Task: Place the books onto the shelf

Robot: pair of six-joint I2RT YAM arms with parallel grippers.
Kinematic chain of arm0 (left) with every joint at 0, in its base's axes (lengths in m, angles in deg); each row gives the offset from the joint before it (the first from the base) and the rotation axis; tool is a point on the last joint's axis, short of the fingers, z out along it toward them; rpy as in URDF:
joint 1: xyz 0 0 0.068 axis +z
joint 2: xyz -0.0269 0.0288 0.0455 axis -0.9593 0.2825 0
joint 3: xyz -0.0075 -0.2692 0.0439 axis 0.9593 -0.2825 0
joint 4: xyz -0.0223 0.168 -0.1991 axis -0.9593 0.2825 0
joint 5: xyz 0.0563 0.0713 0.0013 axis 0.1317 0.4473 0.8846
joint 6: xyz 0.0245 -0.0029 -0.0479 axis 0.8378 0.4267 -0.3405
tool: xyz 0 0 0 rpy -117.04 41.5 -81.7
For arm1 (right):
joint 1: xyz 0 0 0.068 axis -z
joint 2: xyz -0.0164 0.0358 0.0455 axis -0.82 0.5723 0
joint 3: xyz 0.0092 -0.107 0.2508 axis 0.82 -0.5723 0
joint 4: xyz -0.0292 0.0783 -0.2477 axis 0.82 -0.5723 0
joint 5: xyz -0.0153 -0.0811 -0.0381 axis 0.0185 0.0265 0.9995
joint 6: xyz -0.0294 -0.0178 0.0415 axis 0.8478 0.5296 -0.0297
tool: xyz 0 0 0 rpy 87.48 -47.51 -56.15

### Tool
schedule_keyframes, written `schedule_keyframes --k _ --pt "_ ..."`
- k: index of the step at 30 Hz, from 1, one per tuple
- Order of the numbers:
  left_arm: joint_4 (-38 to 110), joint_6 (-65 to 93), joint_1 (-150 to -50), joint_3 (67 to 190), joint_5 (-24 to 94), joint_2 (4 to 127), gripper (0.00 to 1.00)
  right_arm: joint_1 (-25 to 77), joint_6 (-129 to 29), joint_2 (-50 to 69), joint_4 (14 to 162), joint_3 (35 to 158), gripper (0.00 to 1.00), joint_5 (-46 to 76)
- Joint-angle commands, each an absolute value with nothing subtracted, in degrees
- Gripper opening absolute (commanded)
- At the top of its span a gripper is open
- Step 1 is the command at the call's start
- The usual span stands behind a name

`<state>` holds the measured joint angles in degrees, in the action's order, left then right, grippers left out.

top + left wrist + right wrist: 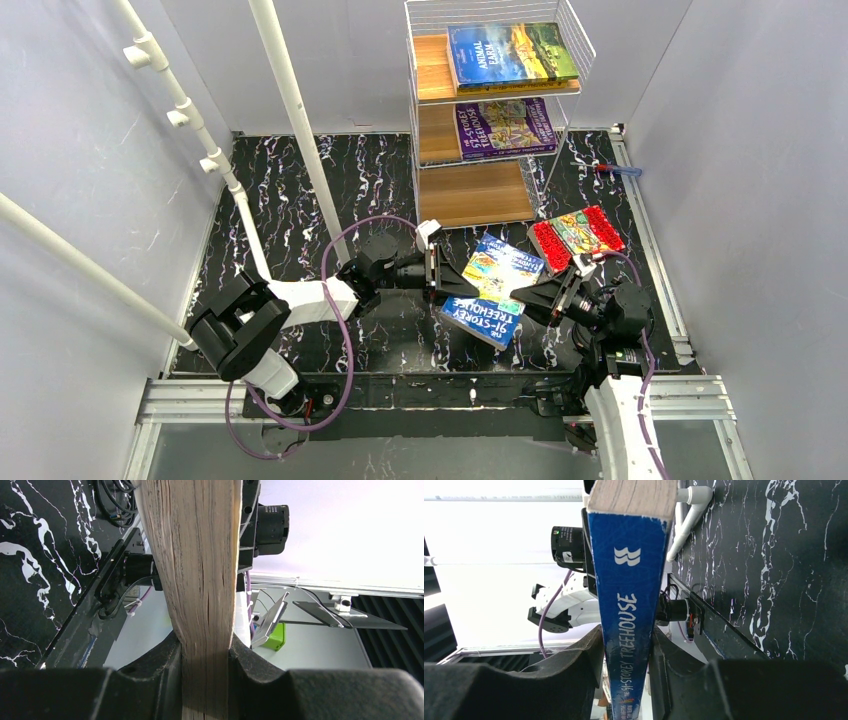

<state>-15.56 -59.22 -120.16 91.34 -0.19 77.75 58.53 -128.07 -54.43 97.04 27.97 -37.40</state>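
The blue book [492,290] is clamped by the left gripper [445,272] on its page edge with the right gripper [527,297] about to close on its spine; next, one likely releases for the carry to the shelf [480,192] ahead.

- Table top [380,180]: black, veined white like marble.
- Shelf [470,195]: white wire mesh, light brown wood-grain boards.
- Animal Farm book [510,52]: blue, with a green-gold landscape.
- Purple Treehouse book [505,128]: purple, pale lettering.
- 91-Storey Treehouse book [492,290]: blue, white lettering, tan page edges.
- Red book [577,233]: red border, seemingly a green-yellow middle.
- Cable [347,345]: purple.
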Motion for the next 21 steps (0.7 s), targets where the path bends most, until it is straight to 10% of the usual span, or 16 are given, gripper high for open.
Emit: schedule_keyframes --k 1,5,9,14,21 --pt "-18.07 -58.21 -120.34 93.93 -2.27 76.82 0.00 57.57 -129.77 -54.11 103.48 28.33 0.47 -37.36" --pt "-18.07 -57.94 -120.33 94.08 -2.21 77.04 0.00 57.03 -130.28 -52.88 106.56 28.11 0.44 -36.81" --pt "-17.96 -57.88 -120.33 94.40 -2.31 77.37 0.00 56.61 -129.91 -51.75 107.03 28.68 0.01 -36.09" --pt "-13.10 -55.74 -120.07 95.21 -1.74 75.70 0.57 56.58 -123.41 -50.04 98.13 30.99 0.01 -31.87" --pt "23.99 -36.69 -119.52 103.99 5.26 63.25 0.73 56.67 -116.02 -44.55 89.71 34.76 0.01 -21.63"
